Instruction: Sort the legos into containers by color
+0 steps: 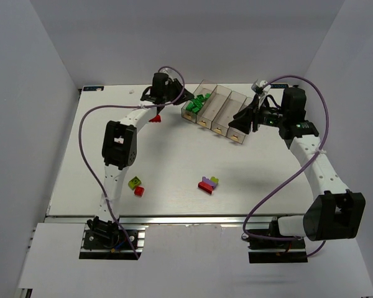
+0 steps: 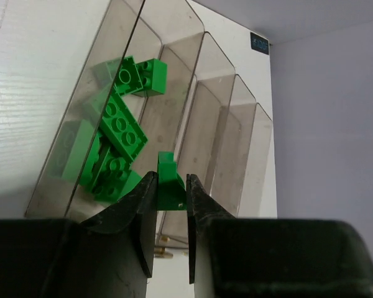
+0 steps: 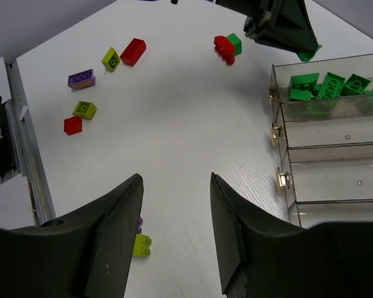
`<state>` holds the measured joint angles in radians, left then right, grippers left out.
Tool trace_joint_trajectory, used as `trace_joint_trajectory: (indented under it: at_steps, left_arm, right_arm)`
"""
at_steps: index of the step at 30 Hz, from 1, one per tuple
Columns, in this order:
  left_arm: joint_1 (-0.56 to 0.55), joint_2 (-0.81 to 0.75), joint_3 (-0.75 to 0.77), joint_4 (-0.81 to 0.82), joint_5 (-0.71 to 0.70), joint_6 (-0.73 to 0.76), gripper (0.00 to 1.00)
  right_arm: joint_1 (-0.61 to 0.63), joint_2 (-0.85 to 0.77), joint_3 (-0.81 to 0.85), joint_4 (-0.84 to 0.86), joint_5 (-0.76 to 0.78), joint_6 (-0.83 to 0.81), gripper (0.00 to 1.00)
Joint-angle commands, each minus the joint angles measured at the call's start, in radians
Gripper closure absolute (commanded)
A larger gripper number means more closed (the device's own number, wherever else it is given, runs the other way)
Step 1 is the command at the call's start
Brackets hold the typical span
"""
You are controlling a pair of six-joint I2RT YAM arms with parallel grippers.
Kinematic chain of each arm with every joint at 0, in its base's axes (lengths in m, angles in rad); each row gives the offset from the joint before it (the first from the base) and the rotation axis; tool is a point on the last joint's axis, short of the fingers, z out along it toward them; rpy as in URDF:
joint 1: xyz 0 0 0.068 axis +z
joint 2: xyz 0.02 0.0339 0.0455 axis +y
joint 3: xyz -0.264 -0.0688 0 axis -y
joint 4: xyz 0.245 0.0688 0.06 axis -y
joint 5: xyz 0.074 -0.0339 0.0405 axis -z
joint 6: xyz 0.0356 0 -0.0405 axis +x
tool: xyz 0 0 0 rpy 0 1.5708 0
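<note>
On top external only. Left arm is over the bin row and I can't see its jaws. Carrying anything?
Observer: Yes. The left wrist view shows the left jaws shut on a small green lego.
Operator: Right arm?
Observer: The right wrist view shows the right jaws open, with nothing between them.
Operator: Any strays I'm missing?
Observer: A loose green lego sits right against the red one. Your view likely shows only the red.
</note>
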<state>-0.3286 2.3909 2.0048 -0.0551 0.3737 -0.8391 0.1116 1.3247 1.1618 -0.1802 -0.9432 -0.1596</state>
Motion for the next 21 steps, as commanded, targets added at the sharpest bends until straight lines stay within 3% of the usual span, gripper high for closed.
trace_joint_trajectory:
  at_steps: [1, 6, 11, 21]
  left_arm:
    - [0.003, 0.025, 0.144, -0.095, -0.048, 0.006, 0.88]
    - [-0.012, 0.074, 0.199, -0.124, -0.065, -0.009, 0.82]
    - [-0.027, 0.091, 0.21, -0.16, -0.079, 0.0, 0.57]
    - [-0.035, 0.079, 0.21, -0.187, -0.061, 0.031, 0.55]
  right_arm:
    - [-0.006, -0.048, -0.016, 0.031, -0.012, 0.011, 0.47]
    - [-0.007, -0.051, -0.028, 0.027, -0.014, 0.008, 0.47]
    - [-0.012, -0.053, -0.033, 0.031, -0.016, 0.008, 0.47]
    - [-0.015, -0.041, -0.027, 0.039, -0.022, 0.012, 0.47]
